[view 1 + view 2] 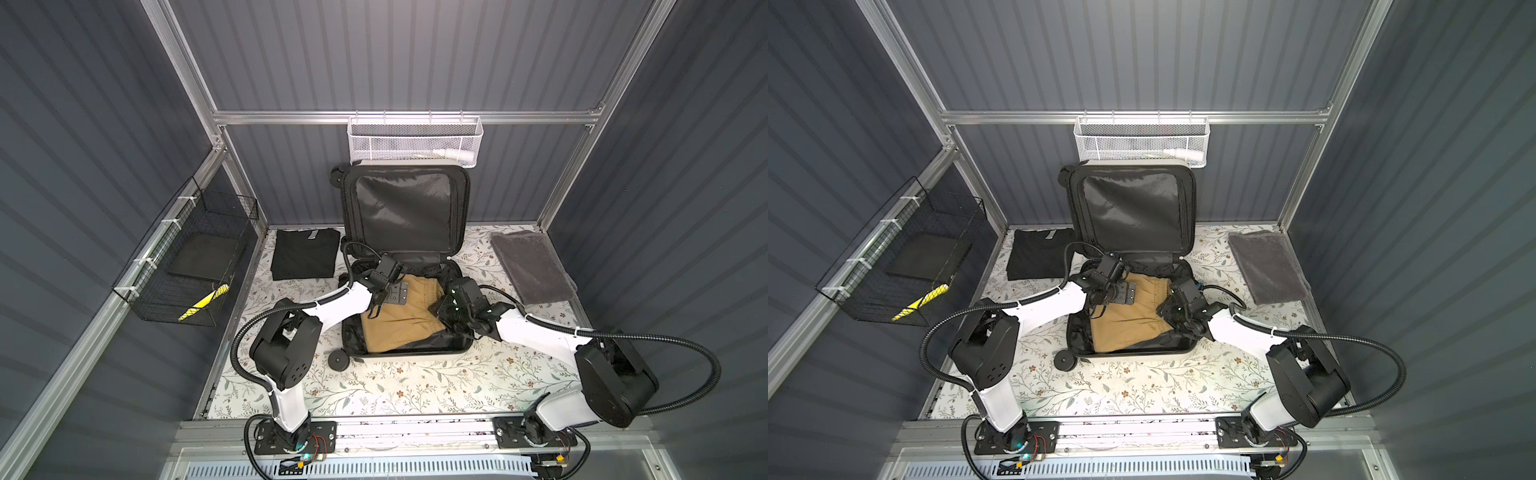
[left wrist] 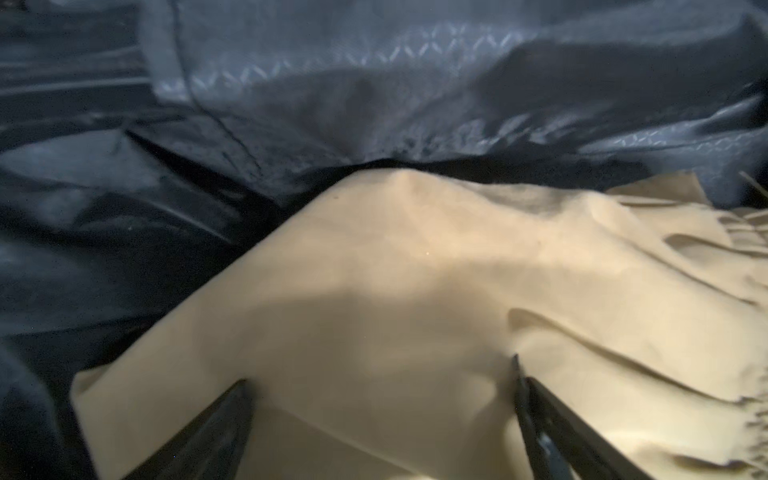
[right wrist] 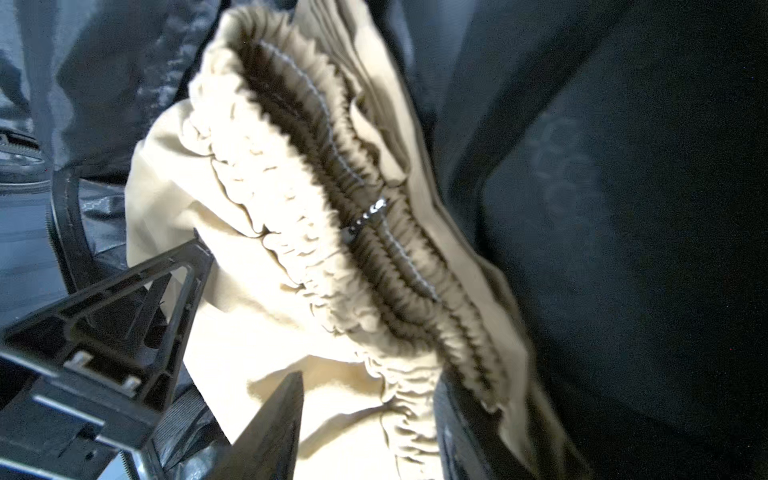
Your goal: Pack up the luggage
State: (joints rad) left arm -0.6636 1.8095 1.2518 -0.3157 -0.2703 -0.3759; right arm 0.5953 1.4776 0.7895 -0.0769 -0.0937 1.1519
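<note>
One black-lined luggage [image 1: 403, 212], ruched tan garment [image 1: 399, 324]

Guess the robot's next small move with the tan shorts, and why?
Probably the right gripper should tuck the elastic waistband flat: the tan shorts already lie in the luggage, but the waistband stands bunched there, while the open left gripper is over smooth cloth.

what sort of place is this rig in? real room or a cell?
Likely a purpose-built robot test cell, not a real room: an aluminium frame and grey panel walls enclose it, a mounting rail runs along the front, and the luggage lies open on a floral tablecloth.
</note>
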